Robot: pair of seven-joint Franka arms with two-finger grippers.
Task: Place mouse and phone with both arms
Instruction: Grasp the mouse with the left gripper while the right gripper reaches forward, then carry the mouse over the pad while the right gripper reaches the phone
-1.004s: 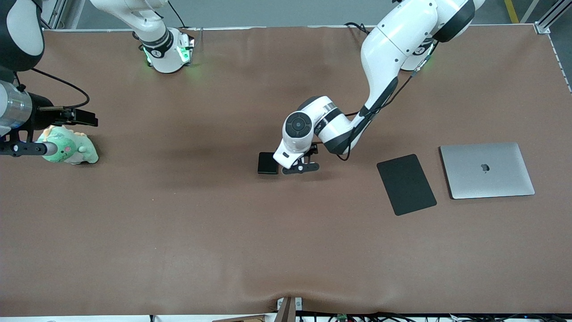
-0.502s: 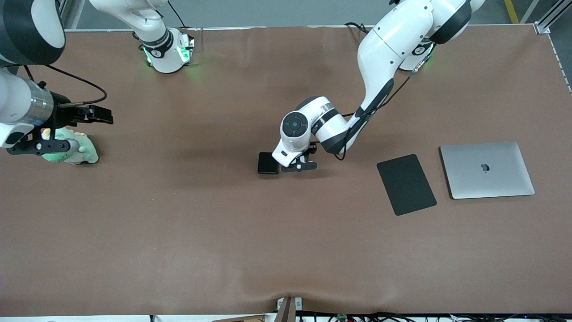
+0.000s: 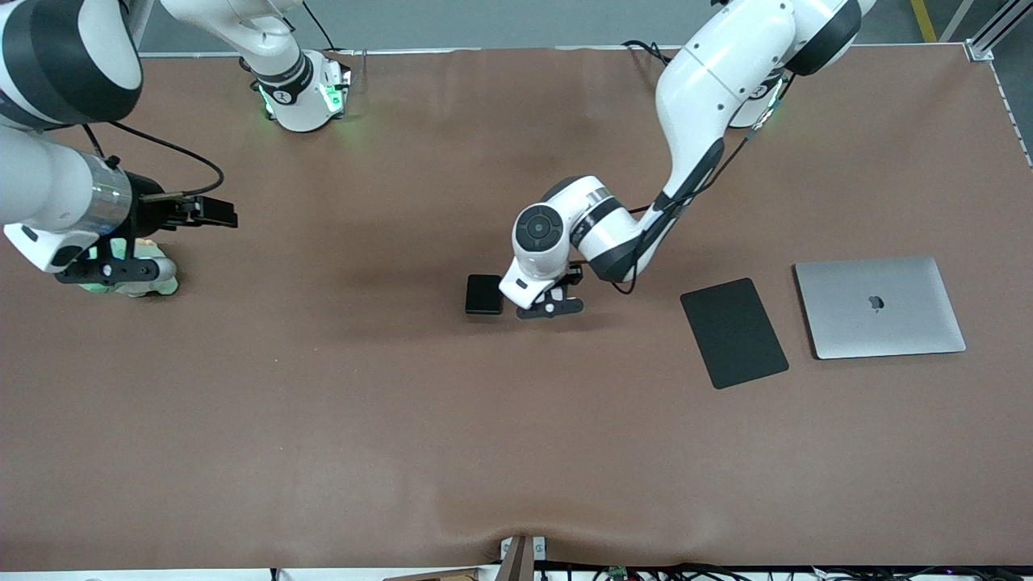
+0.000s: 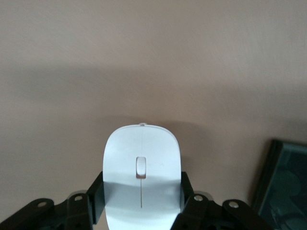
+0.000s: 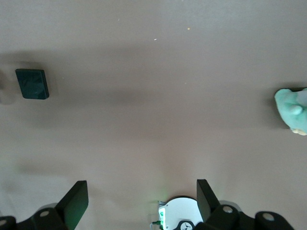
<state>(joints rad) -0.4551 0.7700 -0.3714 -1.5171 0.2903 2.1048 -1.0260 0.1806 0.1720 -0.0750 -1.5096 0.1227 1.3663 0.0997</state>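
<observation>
Since a second ago our right arm has swung in from the table's edge at its own end, and the right gripper (image 3: pixel 109 270) now hangs over the green plush toy (image 3: pixel 157 274), covering most of it. Its fingers (image 5: pixel 76 201) are spread wide, nothing between them. Our left gripper (image 3: pixel 553 305) has shifted only slightly toward the left arm's end and sits mid-table, just beside the phone (image 3: pixel 483 294).

From the left wrist we see the mouse (image 4: pixel 142 172) clamped by its sides between the two black fingers (image 4: pixel 96 199), nose sticking out ahead of them. We can't tell whether it touches the cloth or rides just above. The phone's edge (image 4: pixel 280 187) shows just off to one side, close to the mouse but apart from it.

Toward the left arm's end lie the black mouse pad (image 3: pixel 733 332) and the closed silver laptop (image 3: pixel 878 307), side by side with a narrow strip of cloth between them. Between our left gripper and the pad we have bare brown cloth, and wide bare cloth runs from the phone toward the right arm's end and down to the table edge (image 3: pixel 516 561) nearest the front camera.
</observation>
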